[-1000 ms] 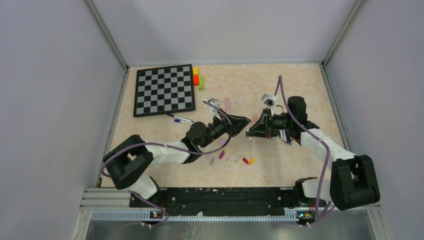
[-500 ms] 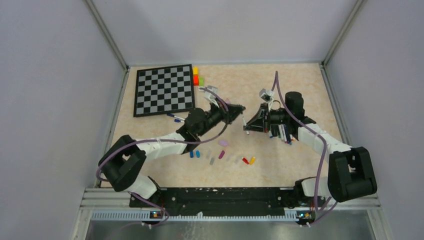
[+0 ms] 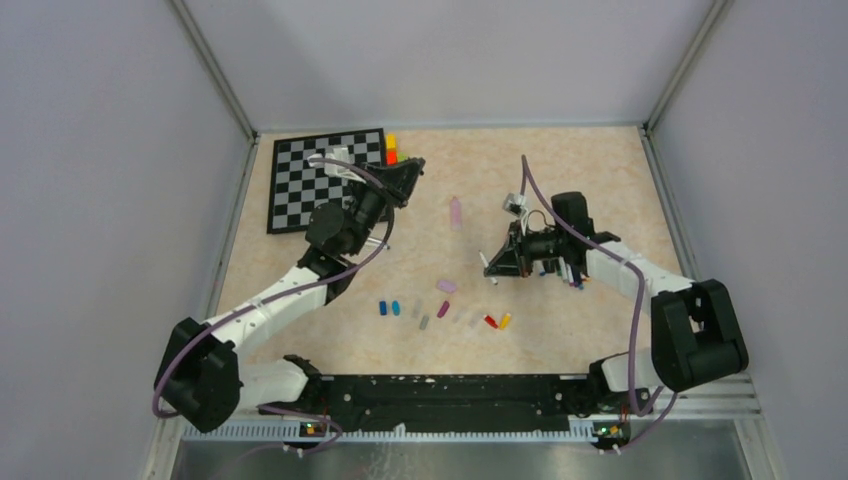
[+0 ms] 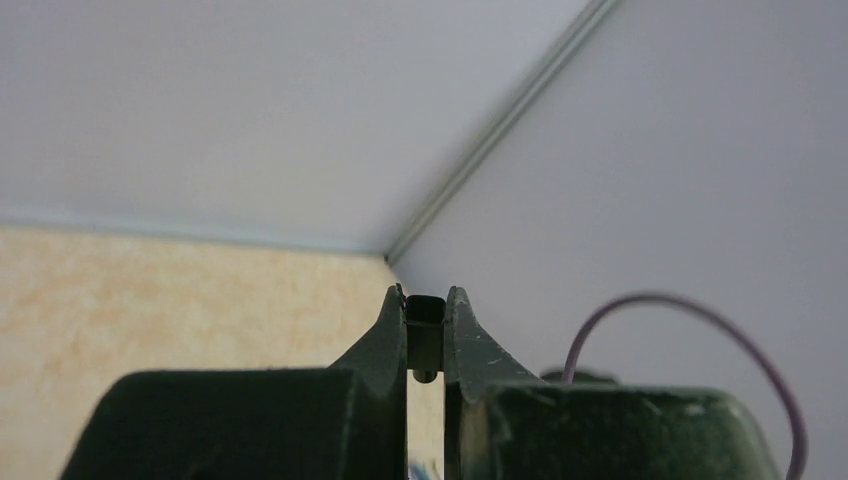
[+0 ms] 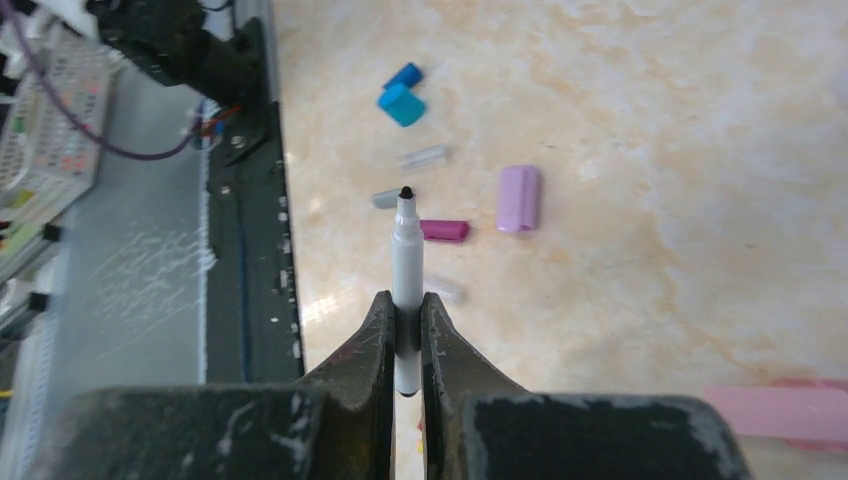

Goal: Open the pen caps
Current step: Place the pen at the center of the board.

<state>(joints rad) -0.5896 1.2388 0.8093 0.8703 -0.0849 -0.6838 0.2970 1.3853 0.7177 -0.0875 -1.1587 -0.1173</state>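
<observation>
Deep in pinched left hand (image 4: pixel 426 295), dark cap (image 4: pixel 425 330) half hidden; right hand (image 5: pixel 406 297) tight on uncapped pen (image 5: pixel 406 245)

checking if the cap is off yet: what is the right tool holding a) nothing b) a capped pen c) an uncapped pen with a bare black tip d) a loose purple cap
c: in the right wrist view the right tool is shut on a pale-barrelled pen whose black tip is bare.
</observation>
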